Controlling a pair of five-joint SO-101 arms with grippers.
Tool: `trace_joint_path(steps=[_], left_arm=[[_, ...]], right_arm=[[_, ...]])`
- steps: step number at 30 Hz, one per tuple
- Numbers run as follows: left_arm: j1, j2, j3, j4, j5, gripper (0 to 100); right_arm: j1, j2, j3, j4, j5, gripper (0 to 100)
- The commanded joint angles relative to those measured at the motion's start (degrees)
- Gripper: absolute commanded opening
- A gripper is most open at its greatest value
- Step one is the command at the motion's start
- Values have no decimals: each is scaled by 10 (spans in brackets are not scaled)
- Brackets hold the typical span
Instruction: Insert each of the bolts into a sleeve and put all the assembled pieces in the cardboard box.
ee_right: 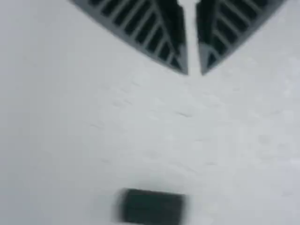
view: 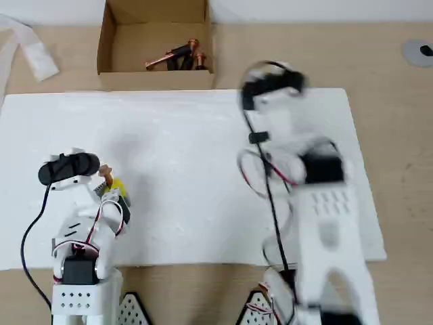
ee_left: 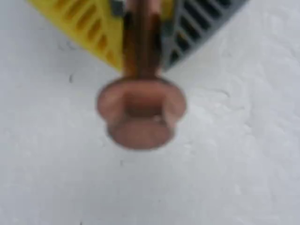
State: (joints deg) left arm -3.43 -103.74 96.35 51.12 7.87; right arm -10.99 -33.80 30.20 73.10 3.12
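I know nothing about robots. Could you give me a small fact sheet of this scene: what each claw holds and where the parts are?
Left gripper: shut on a copper bolt, its head toward the white mat
Right gripper: fingers nearly together, nothing between them, above the mat
Sleeve: black, lying loose on the mat near the right gripper
Cardboard box: on the table beyond the mat's far edge
Assembled pieces: several, lying inside the box

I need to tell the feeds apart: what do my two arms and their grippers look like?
The left arm and right arm are white shells with black motors and looped red and black cables. The left gripper has one yellow ribbed finger, one grey; the right gripper has two dark grey.
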Motion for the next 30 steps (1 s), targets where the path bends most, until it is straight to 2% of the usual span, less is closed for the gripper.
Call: trace_joint_path(steps=[1,4,6,11,15,18,22,30], left_arm=[[-8,-7,6,3,2,9],[-9,-7,6,4,-1,8],[-10,-7,6,4,-1,7],[-10,-7,6,4,-1,7],[-10,-7,6,4,-2,7],[-10,-7,6,4,-2,7],[-10,-7,6,4,-2,7],[-10,-7,6,4,-2,7]], right_arm=[[-64,117,-84,33,96,40],[-93,189,-123,82,224,102],[-96,236,-152,107,283,126],[-37,336,-269,147,375,133],[-2,426,-400,224,462,168],[15,506,-513,276,494,231],[27,603,-624,293,520,244],[41,713,-674,290,542,245]])
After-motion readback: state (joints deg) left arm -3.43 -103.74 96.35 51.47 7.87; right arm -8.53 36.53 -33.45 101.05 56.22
